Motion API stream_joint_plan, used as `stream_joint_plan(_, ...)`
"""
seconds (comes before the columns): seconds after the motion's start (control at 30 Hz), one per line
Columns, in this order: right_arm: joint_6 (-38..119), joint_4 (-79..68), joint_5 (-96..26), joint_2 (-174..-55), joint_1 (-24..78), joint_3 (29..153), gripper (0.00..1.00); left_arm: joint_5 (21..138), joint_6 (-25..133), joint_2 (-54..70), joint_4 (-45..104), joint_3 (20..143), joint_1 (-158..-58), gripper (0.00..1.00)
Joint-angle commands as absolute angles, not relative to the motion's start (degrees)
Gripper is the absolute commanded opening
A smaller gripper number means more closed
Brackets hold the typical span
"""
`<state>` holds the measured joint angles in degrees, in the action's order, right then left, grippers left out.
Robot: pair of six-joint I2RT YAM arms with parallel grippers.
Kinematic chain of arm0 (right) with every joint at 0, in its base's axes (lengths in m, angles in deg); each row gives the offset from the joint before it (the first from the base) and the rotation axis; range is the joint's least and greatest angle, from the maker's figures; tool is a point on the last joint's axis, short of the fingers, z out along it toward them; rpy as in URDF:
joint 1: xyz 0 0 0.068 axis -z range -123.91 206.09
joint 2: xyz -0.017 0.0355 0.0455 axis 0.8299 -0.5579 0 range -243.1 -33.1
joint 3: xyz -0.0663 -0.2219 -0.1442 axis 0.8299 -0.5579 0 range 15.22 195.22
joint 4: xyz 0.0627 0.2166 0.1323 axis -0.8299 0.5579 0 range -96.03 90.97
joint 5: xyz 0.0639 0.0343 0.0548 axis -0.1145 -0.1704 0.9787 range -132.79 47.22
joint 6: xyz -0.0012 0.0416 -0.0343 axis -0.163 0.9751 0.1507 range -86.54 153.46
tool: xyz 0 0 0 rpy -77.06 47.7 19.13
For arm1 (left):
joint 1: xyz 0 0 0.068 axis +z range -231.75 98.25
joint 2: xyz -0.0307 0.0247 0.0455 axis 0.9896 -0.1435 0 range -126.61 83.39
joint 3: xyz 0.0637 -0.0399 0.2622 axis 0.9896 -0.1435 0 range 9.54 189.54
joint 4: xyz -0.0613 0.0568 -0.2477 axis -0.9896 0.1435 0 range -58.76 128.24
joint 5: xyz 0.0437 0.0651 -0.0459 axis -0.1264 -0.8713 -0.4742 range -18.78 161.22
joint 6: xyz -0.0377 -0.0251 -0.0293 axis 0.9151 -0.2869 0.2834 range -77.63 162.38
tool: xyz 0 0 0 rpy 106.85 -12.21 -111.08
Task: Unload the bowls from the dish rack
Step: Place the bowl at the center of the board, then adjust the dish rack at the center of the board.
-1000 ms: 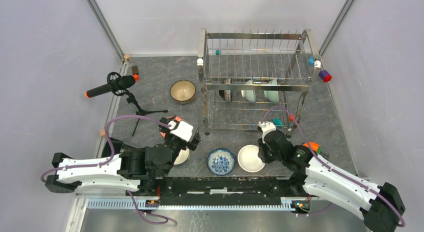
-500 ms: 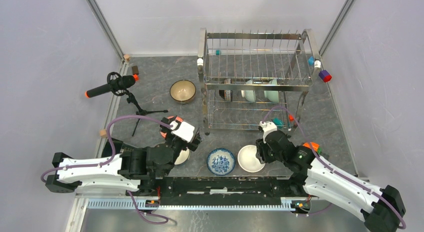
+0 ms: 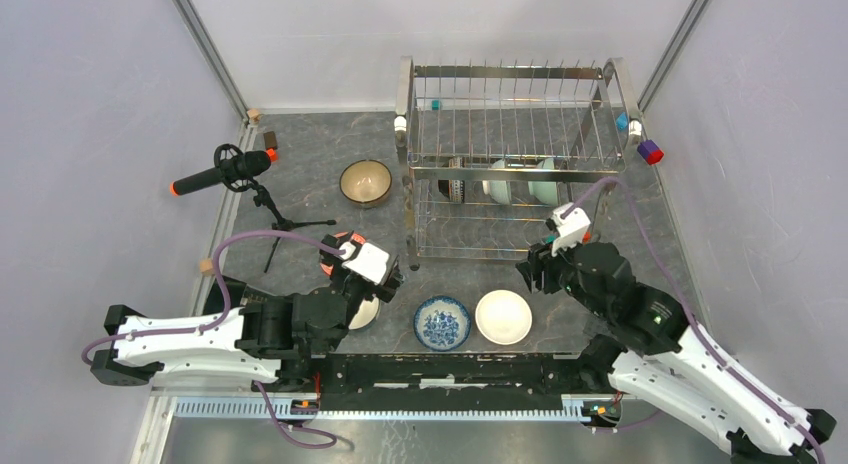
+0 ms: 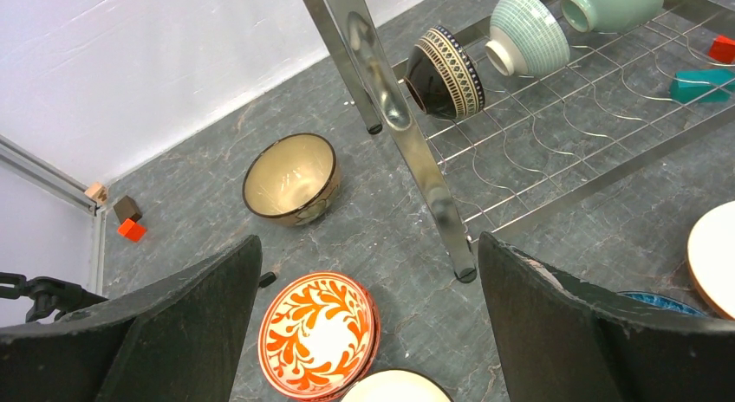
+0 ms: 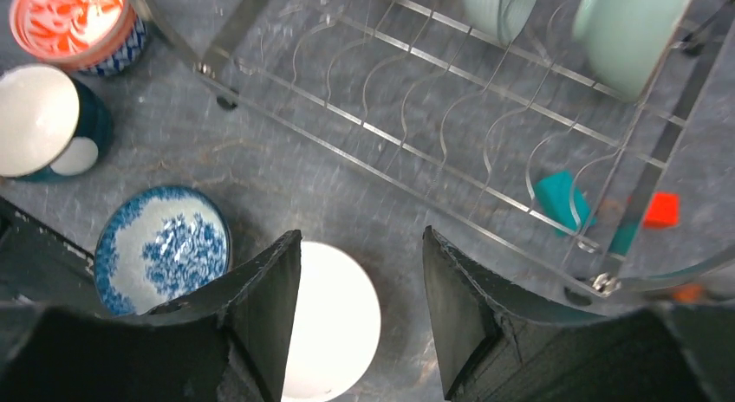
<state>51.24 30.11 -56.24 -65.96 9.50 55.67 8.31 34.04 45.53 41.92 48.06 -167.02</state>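
Top view: the dish rack stood at 12 o'clock on the table, with three bowls on edge in its lower tier. The white bowl lay at 7 o'clock of the right gripper, apart from it.

Left wrist: the left gripper was spread wide, and the orange-patterned bowl sat on the table between its fingers, ungripped.

Right wrist: the fingers were parted and empty, with the white bowl below the gap and the blue-patterned bowl at its 9 o'clock.
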Motion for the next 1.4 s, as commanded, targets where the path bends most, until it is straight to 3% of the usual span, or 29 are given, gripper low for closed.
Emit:
stream_joint_plan(0.0, 46.8, 27.1, -61.4, -63.3, 9.7, 56.5, 0.59, 7.5, 36.4, 46.2, 41.4, 50.2, -167.4, 1.0)
stream_joint_plan(0.5, 48.0, -8.6, -53.8, -62.5, 9.6, 37.8, 0.6, 5.7, 35.4, 44.8, 41.2, 49.8, -167.4, 1.0)
stream_joint_plan(0.93, 45.8, 2.3, -60.0, -52.7, 9.7, 38.4, 0.61, 7.7, 40.8, 43.8, 40.0, 49.7, -165.4, 1.0)
stream_joint_plan(1.37, 43.2, 15.2, -64.3, -45.8, 9.7, 46.5, 0.61, 30.0, 56.6, 31.8, 38.7, 53.3, -142.6, 1.0)
